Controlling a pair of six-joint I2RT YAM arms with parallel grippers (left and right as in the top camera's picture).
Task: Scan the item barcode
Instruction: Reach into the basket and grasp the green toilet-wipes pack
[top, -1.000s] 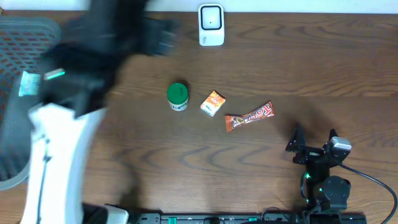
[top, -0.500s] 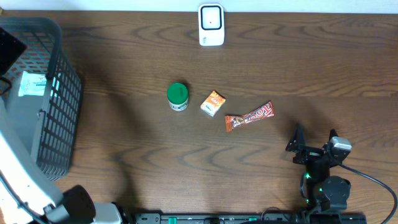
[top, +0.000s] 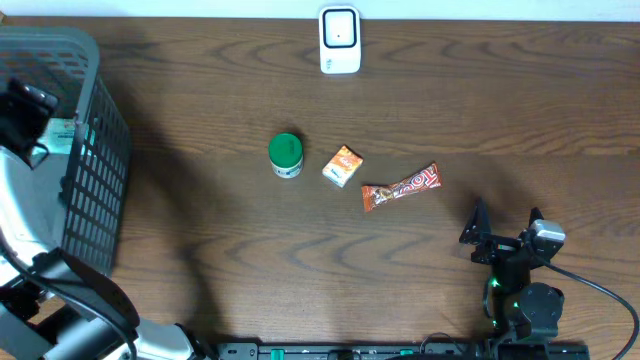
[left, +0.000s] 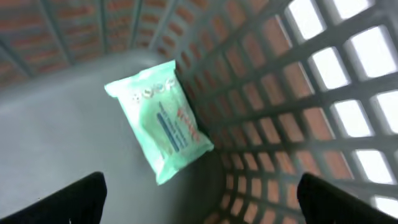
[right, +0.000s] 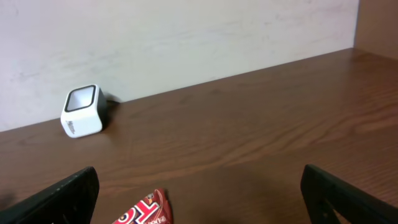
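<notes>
Overhead: left tool (top: 27, 108) down inside basket (top: 95, 170). Right tool (top: 506, 232) low over desk (top: 300, 270), spread, empty. Jar (top: 286, 155), box (top: 343, 166) and bar (top: 401, 187) ahead-left of it, scanner (top: 339, 40) far ahead.
Left wrist: spread wide, nothing pinched; green pack (left: 160, 127) just ahead on basket floor, by wall.
Right wrist: spread; scanner ahead-left, bar tip near left finger.

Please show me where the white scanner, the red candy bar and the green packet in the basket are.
white scanner (top: 339, 40), overhead view, on its front face.
red candy bar (top: 401, 187), overhead view, middle of the wrapper.
green packet (left: 160, 118), left wrist view, middle of its printed face.
</notes>
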